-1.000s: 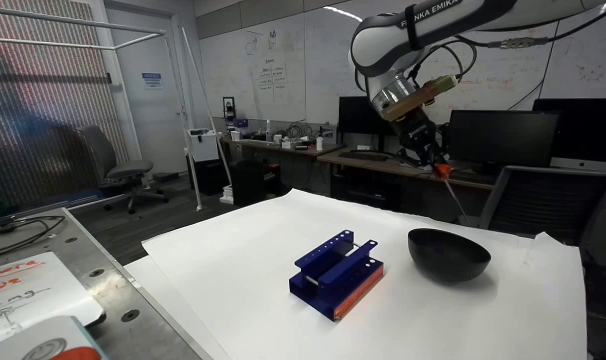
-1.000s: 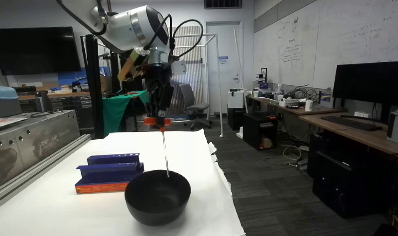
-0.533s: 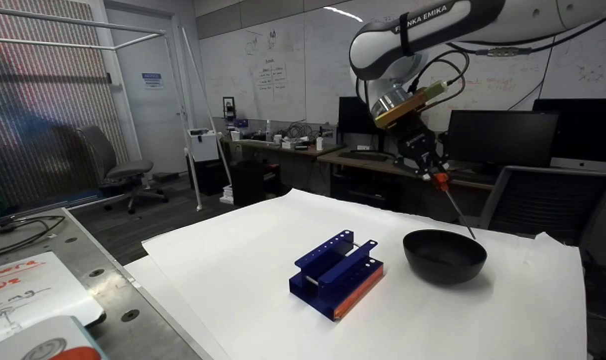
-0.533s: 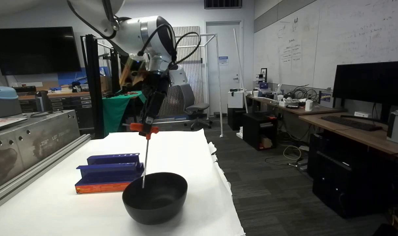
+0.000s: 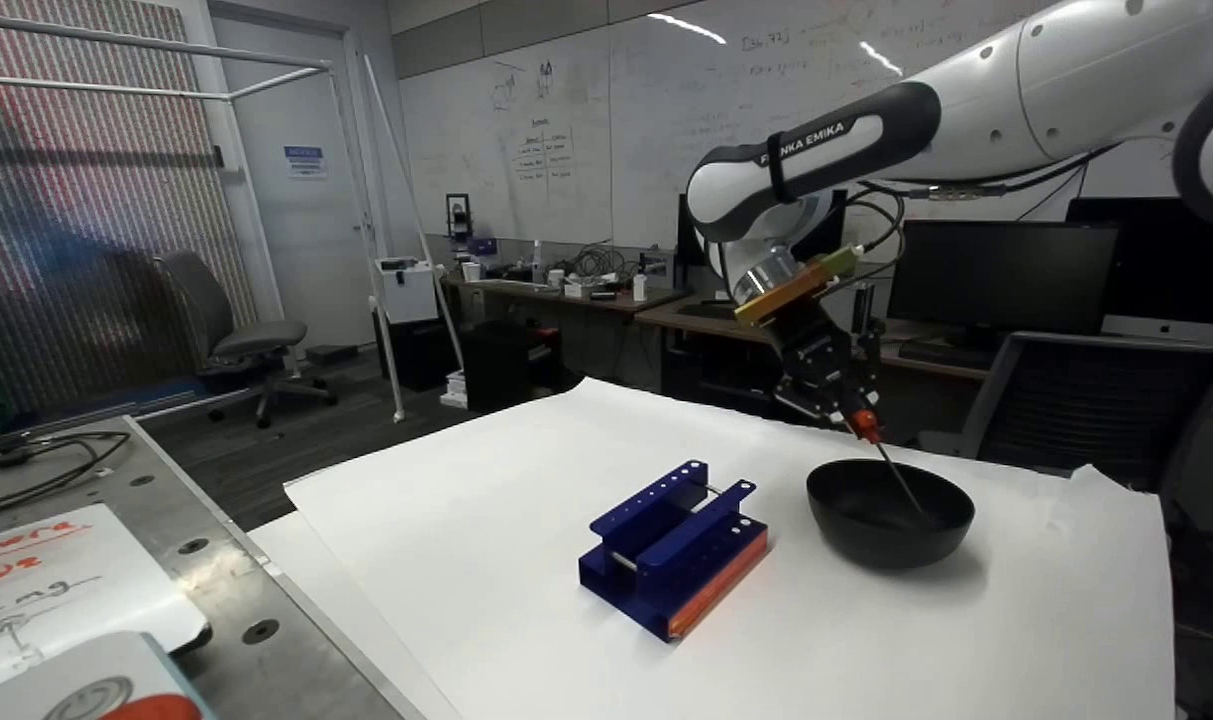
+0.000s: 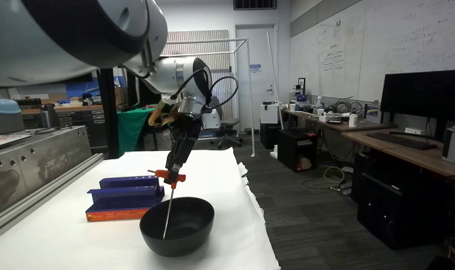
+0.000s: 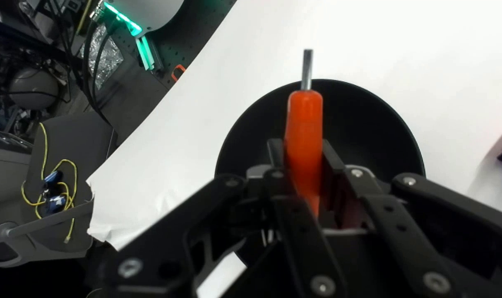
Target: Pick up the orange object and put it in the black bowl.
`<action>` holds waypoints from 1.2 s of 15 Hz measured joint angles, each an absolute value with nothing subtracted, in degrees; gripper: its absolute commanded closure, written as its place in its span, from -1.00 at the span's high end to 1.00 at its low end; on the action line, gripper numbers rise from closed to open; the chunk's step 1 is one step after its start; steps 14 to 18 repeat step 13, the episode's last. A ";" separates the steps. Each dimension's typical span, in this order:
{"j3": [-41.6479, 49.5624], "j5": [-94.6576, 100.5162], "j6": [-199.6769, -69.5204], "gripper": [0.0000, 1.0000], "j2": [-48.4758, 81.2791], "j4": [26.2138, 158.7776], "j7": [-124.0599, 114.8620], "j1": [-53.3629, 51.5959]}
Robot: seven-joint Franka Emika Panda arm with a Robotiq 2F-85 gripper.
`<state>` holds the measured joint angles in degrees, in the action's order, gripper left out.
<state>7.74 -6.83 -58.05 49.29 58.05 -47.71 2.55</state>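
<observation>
The orange object is a T-shaped tool with an orange-red handle [image 5: 867,427] and a long thin metal stem. Its handle also shows in an exterior view [image 6: 180,177] and in the wrist view [image 7: 303,120], where a short metal end sticks out of it. My gripper [image 7: 303,155] is shut on the handle, with a finger on each side. The black bowl [image 5: 881,540] stands upright on the white sheet, below the gripper. In both exterior views the stem slants down inside the bowl [image 6: 182,245]; whether its tip touches the bowl I cannot tell. The handle is above the rim.
A blue slotted rack [image 5: 656,560] with an orange lower edge stands beside the bowl; it also shows in an exterior view [image 6: 124,198]. A metal bench [image 6: 36,161] runs along the table's side. A chair [image 5: 1096,400] stands behind the table edge.
My gripper has come down with the orange object tilted, and the stem now reaches inside the bowl. The bowl shifted slightly between the earlier frames and has stayed put since.
</observation>
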 measured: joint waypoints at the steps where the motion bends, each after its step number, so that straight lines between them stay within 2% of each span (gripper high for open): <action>1: 7.74 -7.37 -58.05 -0.51 50.30 57.26 -47.71 2.83; 2: 7.72 -8.01 -58.05 -0.16 51.19 56.46 -47.68 3.12; 3: 7.67 -8.66 -58.05 -0.02 51.92 55.63 -47.66 3.44; 4: 7.59 -9.47 -58.06 0.01 52.46 54.87 -47.62 3.77; 10: 6.76 -15.73 -58.22 0.93 52.97 52.16 -46.31 6.30; 12: 5.94 -18.66 -58.83 1.00 52.14 51.88 -44.21 7.60; 18: 5.61 -20.13 -59.27 1.00 51.41 51.86 -43.50 8.21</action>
